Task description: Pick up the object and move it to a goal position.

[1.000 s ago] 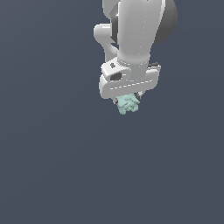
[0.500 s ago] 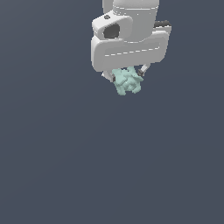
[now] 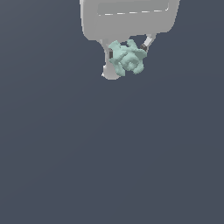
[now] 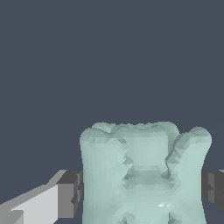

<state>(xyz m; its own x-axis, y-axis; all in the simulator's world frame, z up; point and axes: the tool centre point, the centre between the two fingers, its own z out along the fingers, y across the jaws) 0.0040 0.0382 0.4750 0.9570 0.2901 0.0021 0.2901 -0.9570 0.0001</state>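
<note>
The object [image 3: 127, 59] is a small pale mint-green knobbly piece held between the fingers of my white gripper [image 3: 127, 61], high in the exterior view. The gripper is shut on it, and its wide white body fills the top of that view. One white finger [image 3: 108, 65] shows at the object's left in the exterior view; the other [image 3: 147, 42] shows at its right. In the wrist view the object [image 4: 142, 173] fills the lower middle, with dark grey pads [image 4: 70, 192] pressed against both of its sides. No goal marker shows in either view.
A plain dark blue-grey background [image 3: 109, 162] fills the remainder of both views. No other object, container or edge is in view.
The gripper, with the object in it, has moved up in the exterior view and looks much larger and closer. The arm's links are now out of view above the frame.
</note>
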